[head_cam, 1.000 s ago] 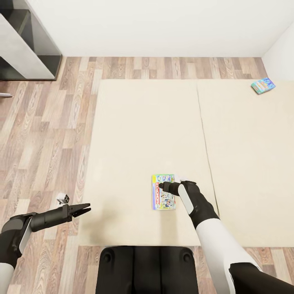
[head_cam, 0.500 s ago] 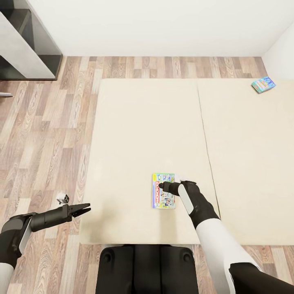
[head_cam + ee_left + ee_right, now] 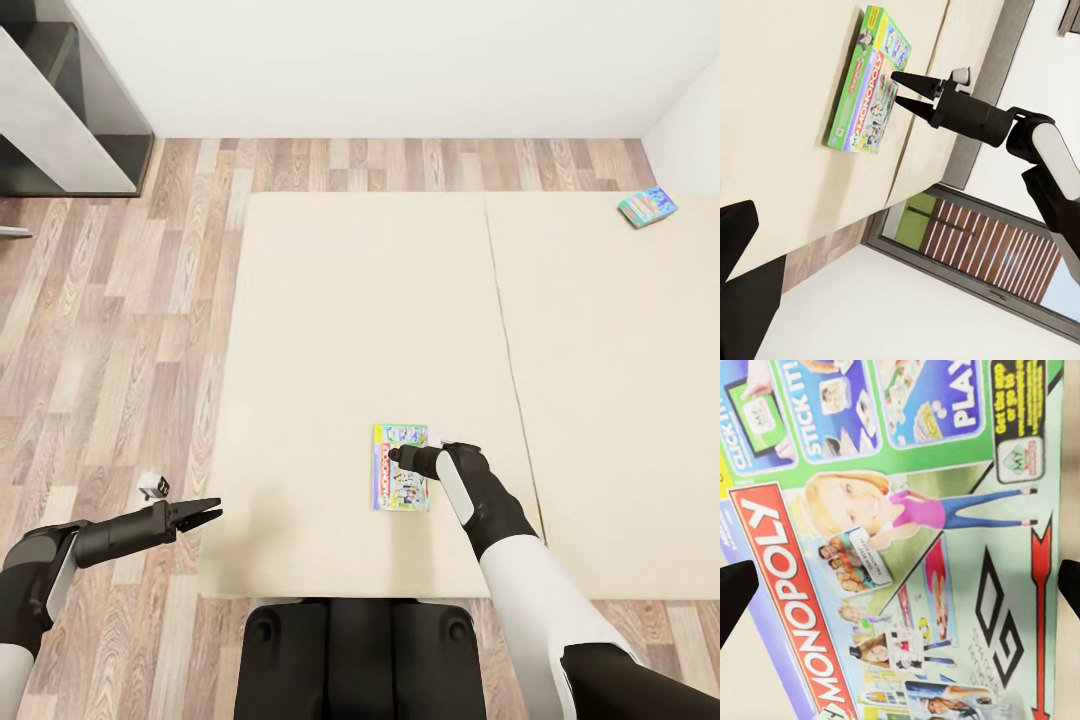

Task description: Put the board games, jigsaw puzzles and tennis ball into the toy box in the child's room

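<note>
Near the bed's [image 3: 330, 300] front edge, the game box [image 3: 399, 480], likely stiff and light, is held by the spread right gripper [image 3: 898, 88]; left gripper [image 3: 205, 516] parted, empty.

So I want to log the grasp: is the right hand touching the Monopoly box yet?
Touching. The left wrist view shows the right hand open, its fingers holding the Monopoly box.

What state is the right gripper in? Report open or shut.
Open. The right gripper holds the Monopoly box, fingers spread apart; the box moves with it relative to the bed.
</note>
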`<state>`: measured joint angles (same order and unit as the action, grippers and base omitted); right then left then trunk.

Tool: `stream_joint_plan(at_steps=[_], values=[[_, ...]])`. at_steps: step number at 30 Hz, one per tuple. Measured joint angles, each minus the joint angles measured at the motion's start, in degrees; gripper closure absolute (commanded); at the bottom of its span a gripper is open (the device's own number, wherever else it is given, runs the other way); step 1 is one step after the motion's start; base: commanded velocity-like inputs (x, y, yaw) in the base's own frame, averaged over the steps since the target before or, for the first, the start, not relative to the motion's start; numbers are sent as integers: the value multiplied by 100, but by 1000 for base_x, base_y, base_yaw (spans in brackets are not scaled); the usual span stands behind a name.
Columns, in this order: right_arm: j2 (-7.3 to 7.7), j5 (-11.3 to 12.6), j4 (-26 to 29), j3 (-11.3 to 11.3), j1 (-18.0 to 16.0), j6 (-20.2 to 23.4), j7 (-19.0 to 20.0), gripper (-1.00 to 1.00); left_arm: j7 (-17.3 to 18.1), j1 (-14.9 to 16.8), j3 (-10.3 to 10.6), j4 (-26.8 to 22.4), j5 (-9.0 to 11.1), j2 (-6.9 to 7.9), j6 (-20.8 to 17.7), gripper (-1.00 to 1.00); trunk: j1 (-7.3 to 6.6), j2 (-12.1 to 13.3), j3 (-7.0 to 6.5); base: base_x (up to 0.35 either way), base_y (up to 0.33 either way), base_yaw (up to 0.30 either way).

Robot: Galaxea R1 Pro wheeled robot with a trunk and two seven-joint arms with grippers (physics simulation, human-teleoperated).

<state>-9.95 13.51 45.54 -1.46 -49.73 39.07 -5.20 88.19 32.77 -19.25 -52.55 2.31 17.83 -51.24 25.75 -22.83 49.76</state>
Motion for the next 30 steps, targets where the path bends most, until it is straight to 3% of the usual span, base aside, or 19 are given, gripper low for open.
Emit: stream_joint_plan(at_steps=[30], values=[[0,1,-1,8,0,-1,15,-100,1,0,-1,-1,-1,0,-1,-100,0,0,0,0,58,0]])
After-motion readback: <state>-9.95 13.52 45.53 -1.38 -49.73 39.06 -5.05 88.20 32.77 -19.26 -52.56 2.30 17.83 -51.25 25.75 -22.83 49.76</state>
